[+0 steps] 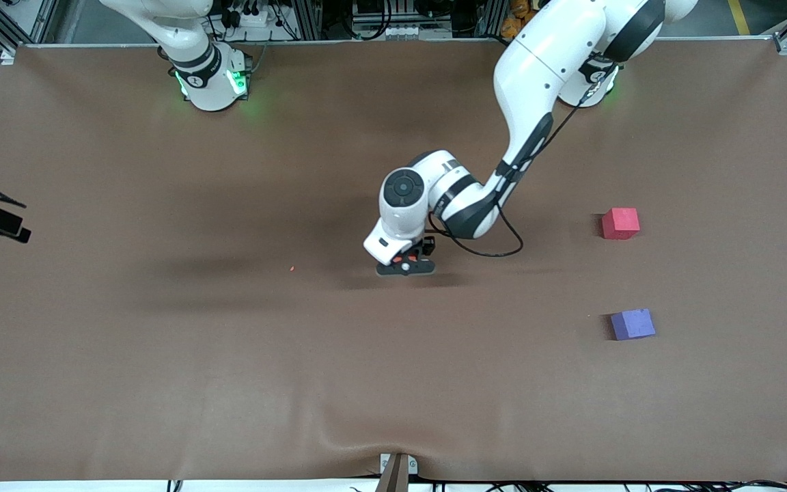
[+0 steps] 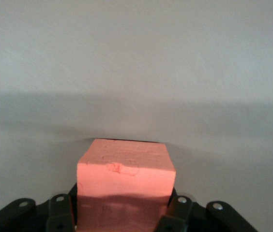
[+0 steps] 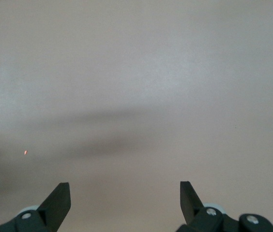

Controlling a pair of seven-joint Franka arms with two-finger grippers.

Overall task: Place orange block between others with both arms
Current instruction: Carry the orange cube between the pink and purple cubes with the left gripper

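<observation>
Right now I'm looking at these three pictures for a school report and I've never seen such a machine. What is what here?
These are two white robot arms at a brown table. The big picture looks down from above; the other two come from cameras on each arm's wrist.

The left gripper is down at the table's middle, its fingers shut on the orange block.

The right gripper is open, holding nothing, above bare table; in the overhead picture that arm's base shows, and its gripper at the left edge.

A red block and a purple block lie toward the left arm's end, apart from each other, the purple one nearer the overhead camera.
</observation>
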